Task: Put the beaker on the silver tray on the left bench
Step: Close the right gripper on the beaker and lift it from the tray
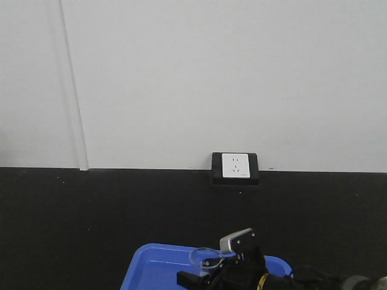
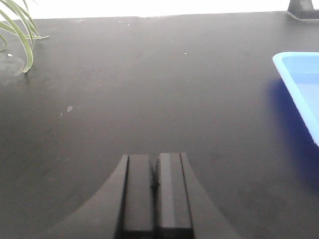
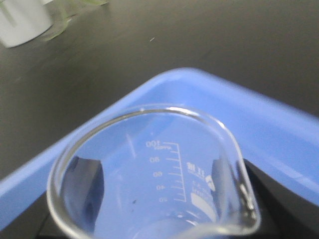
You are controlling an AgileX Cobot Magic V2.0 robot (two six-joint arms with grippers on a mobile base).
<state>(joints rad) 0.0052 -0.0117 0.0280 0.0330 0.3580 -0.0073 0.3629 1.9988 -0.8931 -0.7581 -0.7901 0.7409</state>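
Right wrist view: beaker [image 3: 164, 164] clasped in right gripper [image 3: 154, 196], mouth facing camera.

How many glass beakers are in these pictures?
1. The beaker is between the right jaws, at the blue tray. Whether it is lifted is unclear. Others may be out of view.

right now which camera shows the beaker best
The right wrist view: the beaker fills the frame, rim and printed scale clear. The front-facing view catches only its rim above the blue tray. The left wrist view shows none of it.
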